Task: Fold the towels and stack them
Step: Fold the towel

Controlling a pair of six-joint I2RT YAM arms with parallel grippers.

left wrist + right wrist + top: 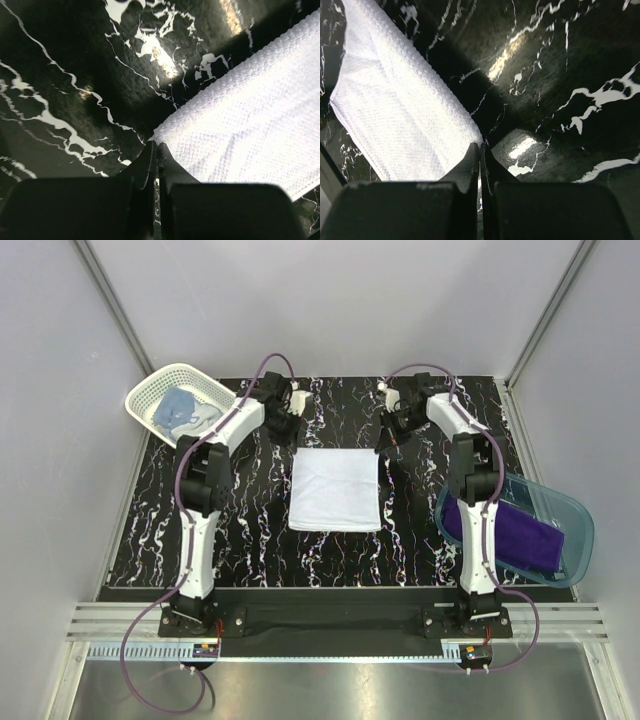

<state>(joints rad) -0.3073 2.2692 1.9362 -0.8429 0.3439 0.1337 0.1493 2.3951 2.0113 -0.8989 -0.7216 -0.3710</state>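
Observation:
A folded white towel (335, 490) lies flat in the middle of the black marble table (250, 510). My left gripper (290, 428) is down at its far left corner; in the left wrist view the gripper (156, 146) is shut, pinching the tip of the towel (250, 110). My right gripper (392, 438) is at the far right corner, and its wrist view shows the gripper (480, 147) shut on the corner of the towel (395, 115). A purple towel (510, 535) lies in the blue tub. A light blue towel (180, 410) sits in the white basket.
The translucent blue tub (585, 530) overhangs the table's right edge beside the right arm. The white lattice basket (150, 390) stands at the far left corner. Grey walls close in the back and both sides.

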